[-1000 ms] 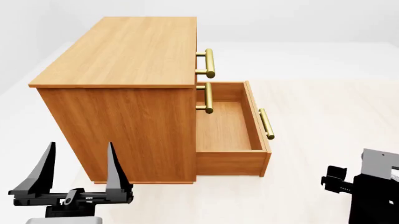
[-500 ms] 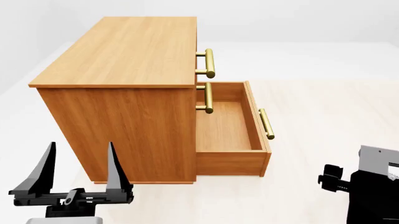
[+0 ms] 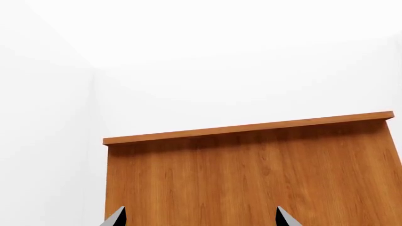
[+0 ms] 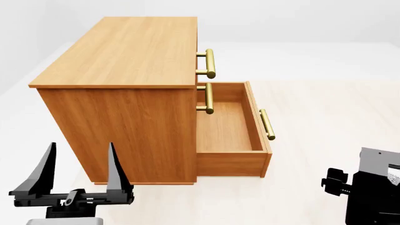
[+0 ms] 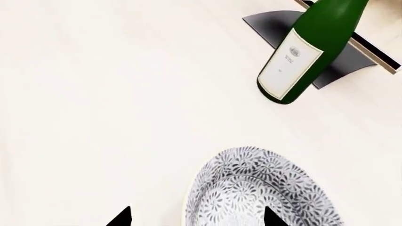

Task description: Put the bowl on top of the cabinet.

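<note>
My right arm has dropped a little and drawn back toward the frame edge since half a second ago; the cabinet (image 4: 119, 93) and my left pincer (image 4: 78, 161) have not shifted. In the head view only the right arm's dark body shows, so there I cannot tell how my right pincer (image 5: 195, 217) stands. Its wrist view shows two black fingertips set wide apart, gripping nothing. The bowl (image 5: 264, 190) lies on the pale floor just ahead of them, nearer one fingertip, its near part cut off. Beyond it one green wine bottle (image 5: 308, 52) leans on a dark rack (image 5: 339, 61), both cropped. My left pincer gapes wide, empty, facing the cabinet's side. One drawer (image 4: 228, 131) stands open; I count three brass handles (image 4: 211, 63).
</note>
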Tool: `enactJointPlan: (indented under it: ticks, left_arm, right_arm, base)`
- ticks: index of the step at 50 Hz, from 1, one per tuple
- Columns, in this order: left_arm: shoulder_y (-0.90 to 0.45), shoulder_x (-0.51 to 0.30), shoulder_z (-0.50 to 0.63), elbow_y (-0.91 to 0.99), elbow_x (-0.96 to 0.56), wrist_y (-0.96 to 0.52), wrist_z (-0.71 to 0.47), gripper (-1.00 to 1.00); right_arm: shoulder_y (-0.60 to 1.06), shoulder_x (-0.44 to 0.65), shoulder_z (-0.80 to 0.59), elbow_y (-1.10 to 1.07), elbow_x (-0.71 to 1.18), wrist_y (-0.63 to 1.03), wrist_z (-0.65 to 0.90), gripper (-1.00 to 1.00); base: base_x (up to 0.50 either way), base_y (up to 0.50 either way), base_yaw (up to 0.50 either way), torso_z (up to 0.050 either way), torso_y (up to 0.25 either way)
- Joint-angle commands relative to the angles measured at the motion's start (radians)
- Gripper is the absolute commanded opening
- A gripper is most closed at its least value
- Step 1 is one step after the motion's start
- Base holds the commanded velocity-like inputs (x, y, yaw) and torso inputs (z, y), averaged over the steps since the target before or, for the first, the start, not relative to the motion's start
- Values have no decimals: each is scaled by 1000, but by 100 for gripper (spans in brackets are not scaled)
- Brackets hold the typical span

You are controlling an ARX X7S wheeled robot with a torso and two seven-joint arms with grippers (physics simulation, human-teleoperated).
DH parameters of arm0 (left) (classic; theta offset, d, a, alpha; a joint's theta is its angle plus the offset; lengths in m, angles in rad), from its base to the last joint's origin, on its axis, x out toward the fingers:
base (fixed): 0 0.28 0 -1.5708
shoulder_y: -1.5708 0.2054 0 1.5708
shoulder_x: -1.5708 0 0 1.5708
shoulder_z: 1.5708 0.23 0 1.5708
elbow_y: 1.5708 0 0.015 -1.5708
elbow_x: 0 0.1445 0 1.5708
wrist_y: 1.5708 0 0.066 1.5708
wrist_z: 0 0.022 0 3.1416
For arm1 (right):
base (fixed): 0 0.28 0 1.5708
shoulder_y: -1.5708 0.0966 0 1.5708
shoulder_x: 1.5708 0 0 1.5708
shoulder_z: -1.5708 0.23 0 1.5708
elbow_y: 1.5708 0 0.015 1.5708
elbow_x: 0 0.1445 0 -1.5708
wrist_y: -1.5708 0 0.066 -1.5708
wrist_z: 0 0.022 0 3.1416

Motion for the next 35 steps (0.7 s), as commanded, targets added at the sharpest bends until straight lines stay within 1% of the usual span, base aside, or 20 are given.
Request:
enactJointPlan:
  ticks: [1,35]
  left_arm:
    - [-1,-2,2,-1,0,0,-3,100]
    - [-4,-7,10,-13,0,8,-8,100]
  right_arm:
    - [1,-6,-4,29,-6,-6,5,100]
    - [21,-17,-41,116,-28,-56,-13,100]
  base:
    - [0,0,0,0,0]
    - [0,0,0,0,0]
